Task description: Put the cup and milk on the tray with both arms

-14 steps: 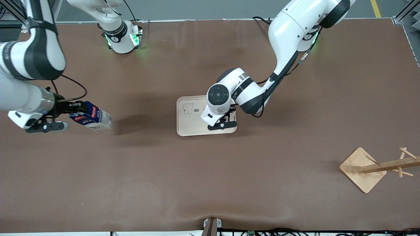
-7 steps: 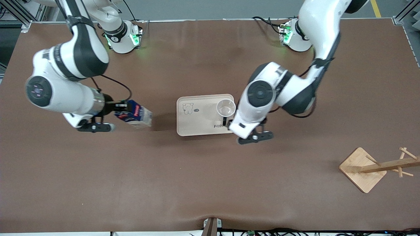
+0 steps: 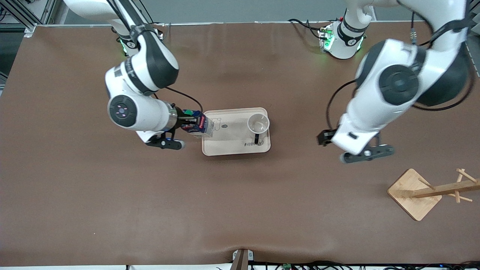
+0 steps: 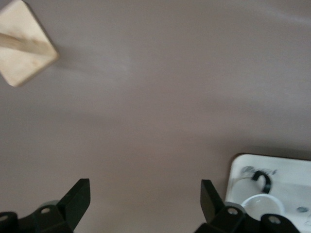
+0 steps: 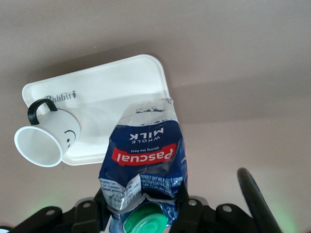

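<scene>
Milk: the milk (image 5: 144,158) was a small dark blue carton, clamped near its green cap end by the right gripper (image 3: 186,123) and hanging tilted over the tray's edge toward the right arm's end of the table.
Milk handling: it looked light; its creased foil-like skin suggested it would dent under hard squeezing, so a hold across the stiff gable top seemed best.
Milk label: "Pascual" on a red band, "WHOLE MILK" above it.
Cup: the cup (image 3: 258,124) stood upright on the tray (image 3: 228,144), at the end toward the left arm, its black handle turned nearer the front camera.
Cup handling: probably rigid, smooth and breakable; the rim or handle would serve for a hold.
Tray writing: "Rabbit" in script, near the cup.
Left gripper: the left gripper (image 4: 143,201) was drawing up and away from the tray, spread and empty, over bare table (image 3: 240,210) between the tray and a wooden stand (image 3: 414,193).
</scene>
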Motion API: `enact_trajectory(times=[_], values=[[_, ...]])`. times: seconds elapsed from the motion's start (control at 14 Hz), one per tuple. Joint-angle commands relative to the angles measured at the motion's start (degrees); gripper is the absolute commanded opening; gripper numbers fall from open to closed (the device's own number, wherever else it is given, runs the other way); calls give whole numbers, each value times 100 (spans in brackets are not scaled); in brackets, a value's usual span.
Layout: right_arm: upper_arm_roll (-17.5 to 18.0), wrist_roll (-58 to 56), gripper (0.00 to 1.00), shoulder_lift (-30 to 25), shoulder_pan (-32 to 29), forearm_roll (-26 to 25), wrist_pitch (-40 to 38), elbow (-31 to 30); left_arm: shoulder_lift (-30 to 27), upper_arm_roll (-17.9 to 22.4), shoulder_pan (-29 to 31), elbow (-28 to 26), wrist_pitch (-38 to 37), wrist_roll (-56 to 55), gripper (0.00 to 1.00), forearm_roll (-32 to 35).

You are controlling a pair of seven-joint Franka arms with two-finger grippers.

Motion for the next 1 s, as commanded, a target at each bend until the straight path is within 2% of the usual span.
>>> enact_trajectory(times=[0.0, 0.14, 0.36, 0.5, 0.57, 0.64, 0.71, 0.79, 0.86, 0.93], values=[[-66, 104, 0, 229, 250, 129, 89, 198, -434, -36, 539, -159, -149, 815, 100, 91], [-66, 52, 0, 282, 337, 94, 255, 198, -619, -28, 724, -159, -455, 1141, 100, 91], [-66, -37, 1, 361, 531, -336, 291, 198, -1197, 95, 1013, -150, -737, 1308, 100, 30], [-66, -37, 5, 361, 531, -355, 265, 155, -1532, 113, 1120, -150, -756, 1397, 100, -23], [-74, -28, 11, 379, 540, -355, 282, 137, -1577, 104, 1181, -150, -773, 1423, 100, -67], [-66, -19, 28, 431, 540, -355, 291, 146, -1604, 104, 1208, -159, -817, 1432, 100, -76], [-66, 42, 54, 466, 549, -346, 300, 146, -1691, 113, 1208, -159, -896, 1441, 100, -67], [-66, 42, 58, 484, 549, -346, 309, 146, -1709, 113, 1208, -159, -914, 1441, 100, -67], [-66, 42, 69, 493, 540, -346, 309, 146, -1718, 113, 1208, -159, -940, 1458, 100, -67], [-74, 42, 90, 493, 540, -346, 309, 146, -1718, 122, 1200, -168, -940, 1537, 100, -67]])
